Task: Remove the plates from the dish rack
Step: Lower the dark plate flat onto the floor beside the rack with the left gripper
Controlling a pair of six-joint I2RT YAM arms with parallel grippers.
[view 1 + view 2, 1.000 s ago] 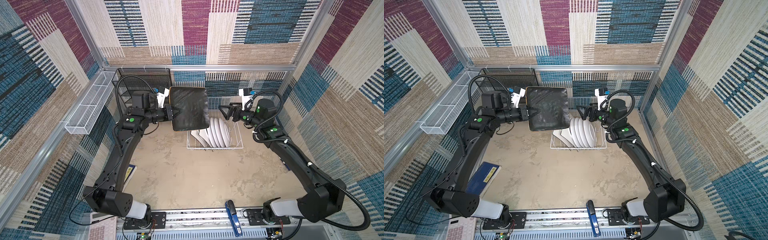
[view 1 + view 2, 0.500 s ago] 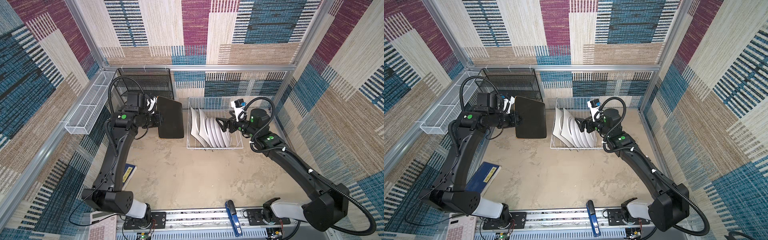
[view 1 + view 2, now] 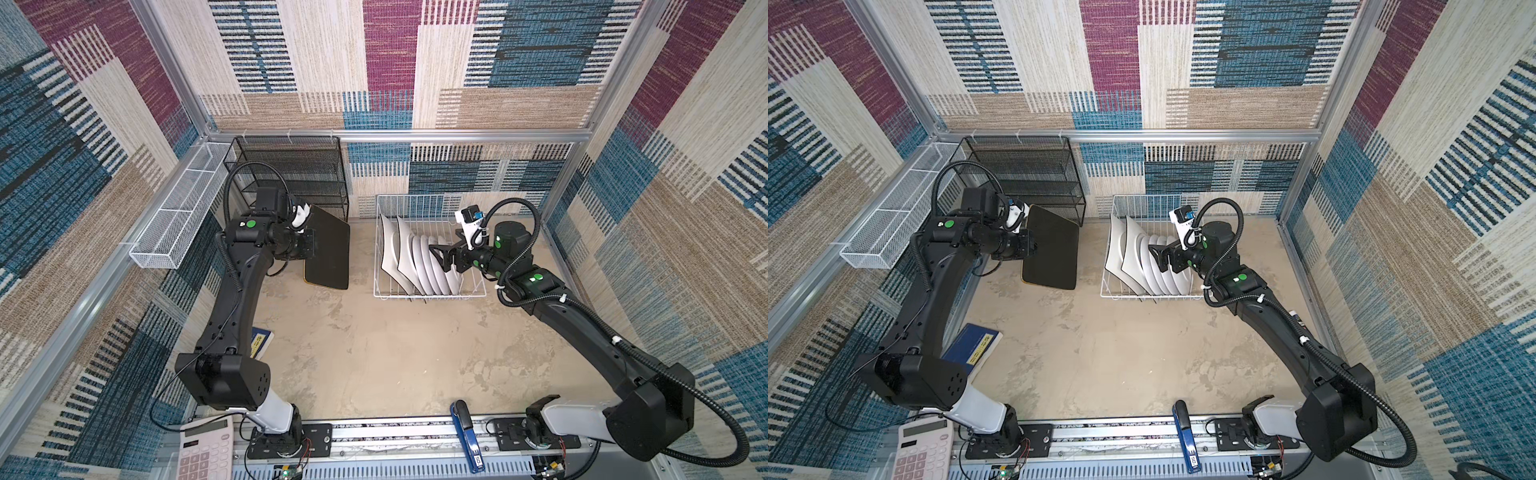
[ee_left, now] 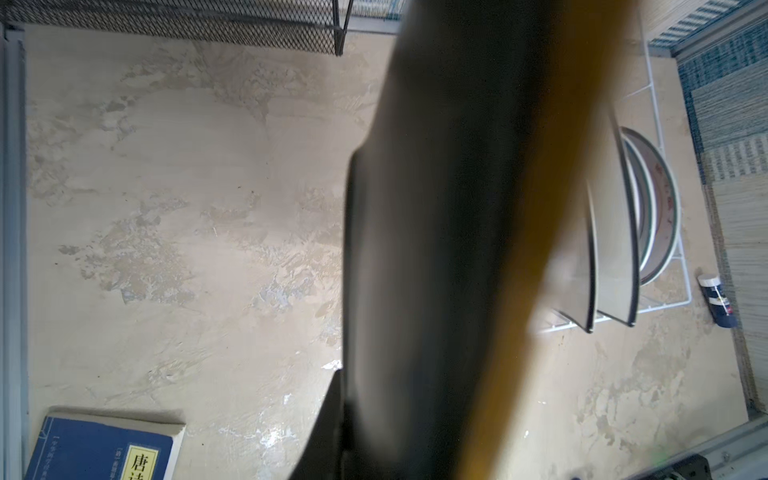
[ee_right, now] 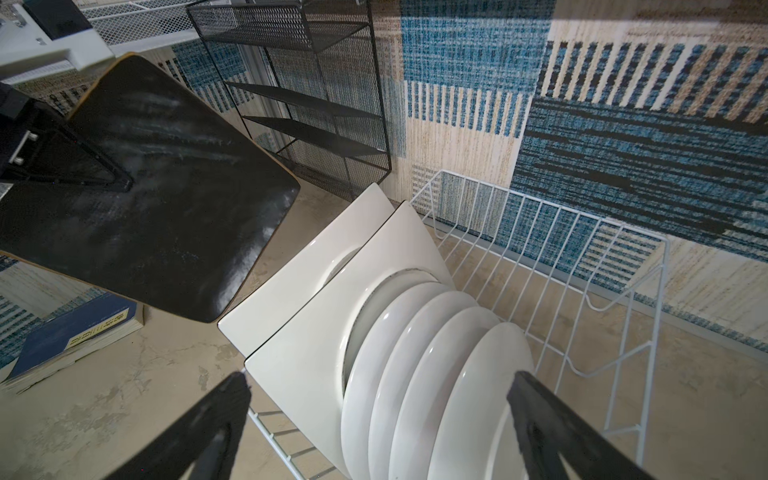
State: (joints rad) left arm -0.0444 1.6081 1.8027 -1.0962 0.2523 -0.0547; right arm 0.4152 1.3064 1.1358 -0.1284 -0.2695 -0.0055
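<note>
Black-backed square plate [image 3: 330, 249] pinched at edge by left tool [image 3: 311, 248], tilted on edge above tabletop [image 3: 395, 353], left of dish rack [image 3: 430, 296], clear of it. Step, likely: setting unloaded plate down. Right tool [image 5: 380, 376] spread wide over round plates [image 5: 436, 332] in rack, gripping none. Next: lay held plate flat, let go; right tool to close on one rim.

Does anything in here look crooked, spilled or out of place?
Nothing spilled or broken. The two square plates in the dish rack seem to sit askew, corners up, beside the neater round plates. A blue book lies on the table, odd among dishes.
</note>
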